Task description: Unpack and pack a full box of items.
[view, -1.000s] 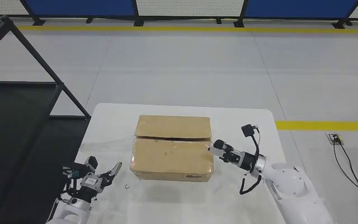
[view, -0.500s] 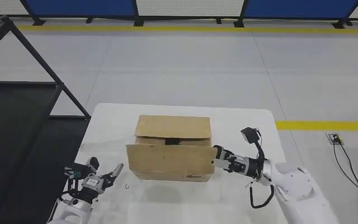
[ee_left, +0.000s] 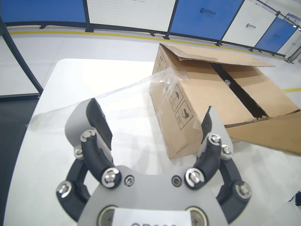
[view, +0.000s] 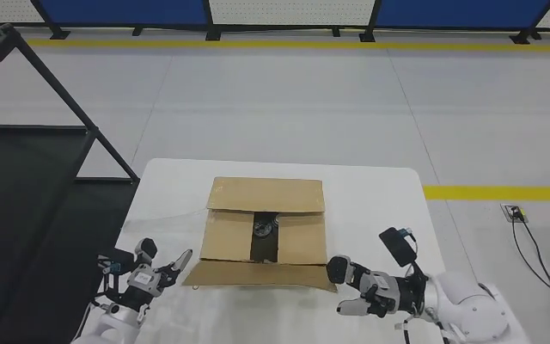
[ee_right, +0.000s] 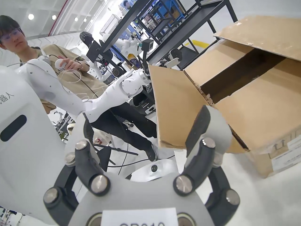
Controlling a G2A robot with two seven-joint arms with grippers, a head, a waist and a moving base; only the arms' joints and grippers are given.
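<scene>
box point(view: 296, 236) sits in the middle of the white table point(view: 378, 198), and it is partly open. the near flap point(view: 258, 275) is folded out flat toward me and hangs a little over the table. the far flap point(view: 266, 195) is lifted only a little at the back. the two inner flaps lie flat across the top with a dark gap point(view: 265, 245) between them. down in the gap i can see a small dark thing point(view: 263, 229), but i cannot tell what it is.

my left gripper point(view: 165, 256) is low over the table, just beside the near left corner of the box. its fingers are spread wide and hold nothing. a strip of clear plastic point(ee_left: 98, 99) lies on the table in front of it and sticks to the left side of the box.

my right gripper point(view: 345, 288) is at the right end of the near flap. its fingers are wide apart too. the corner of the flap point(ee_right: 171, 109) is very close to one finger point(ee_right: 207, 123), but i cannot tell if they touch.
</scene>
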